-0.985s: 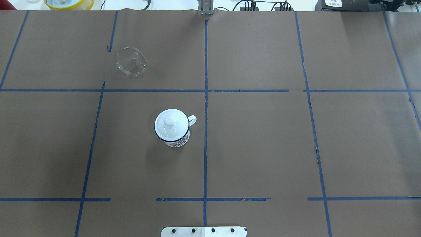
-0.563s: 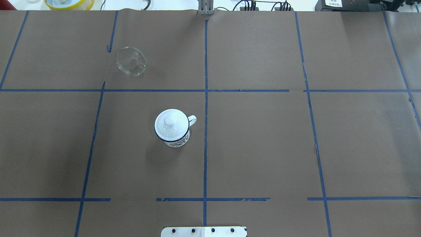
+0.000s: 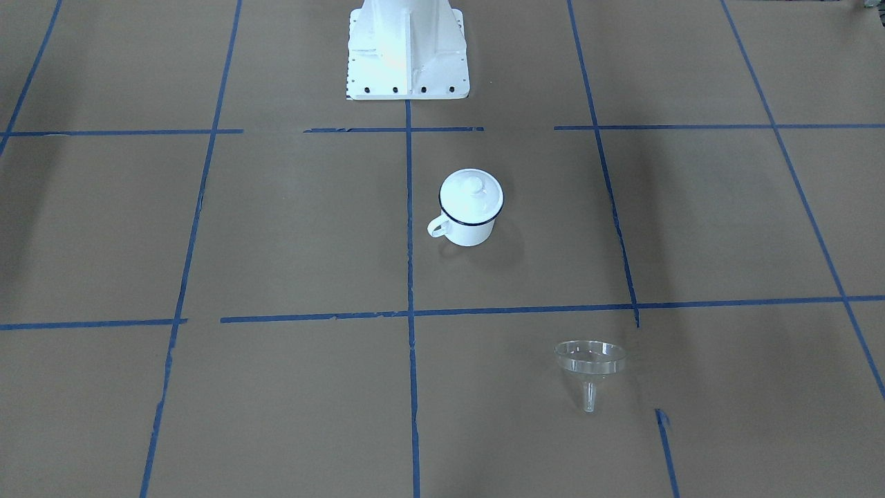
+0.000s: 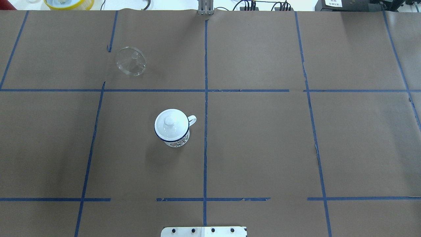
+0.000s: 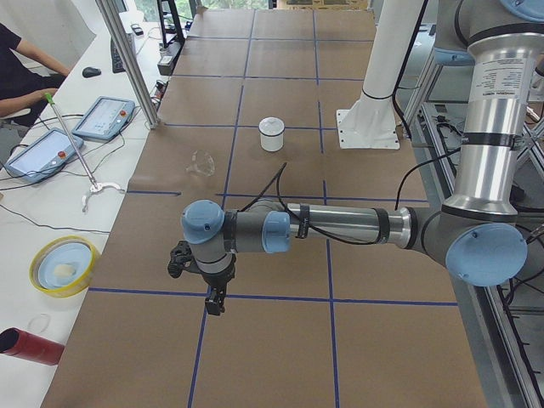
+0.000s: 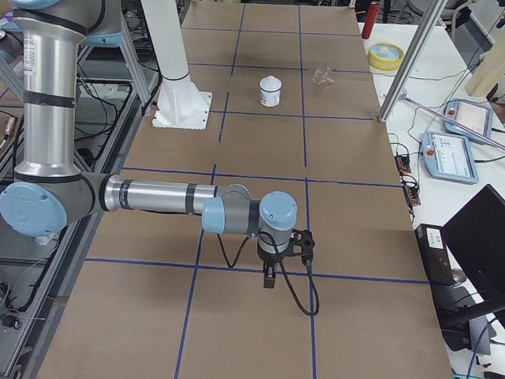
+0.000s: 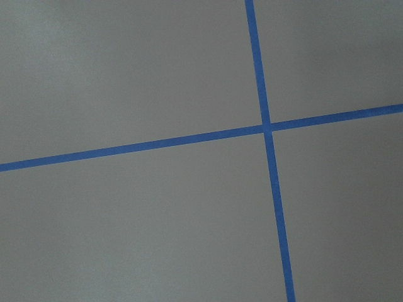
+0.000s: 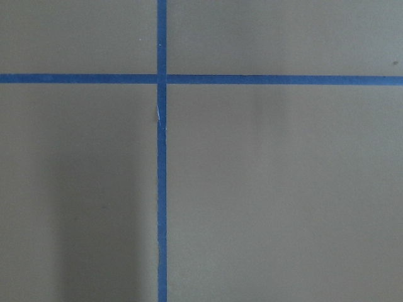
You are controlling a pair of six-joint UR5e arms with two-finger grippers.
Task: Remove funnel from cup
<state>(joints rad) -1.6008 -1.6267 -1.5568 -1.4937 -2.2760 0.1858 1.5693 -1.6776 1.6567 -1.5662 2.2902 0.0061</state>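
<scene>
Well, funnel (image 4: pixel 131 61) lies on its side on the table (image 4: pixel 263 148), well apart from the cup (image 4: pixel 172 128), and looks light, stiff, slick plastic, so I'd pinch its rim gently; can't tell if L gripper (image 5: pixel 215 302) or R gripper (image 6: pixel 269 276) is open.

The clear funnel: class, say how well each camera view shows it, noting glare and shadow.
Front-facing view: the funnel is sharp, its rim catching bright highlights. Overhead view: only a pale glassy outline. Exterior left and right views: a small faint glint. Wrist views: it does not appear.
</scene>
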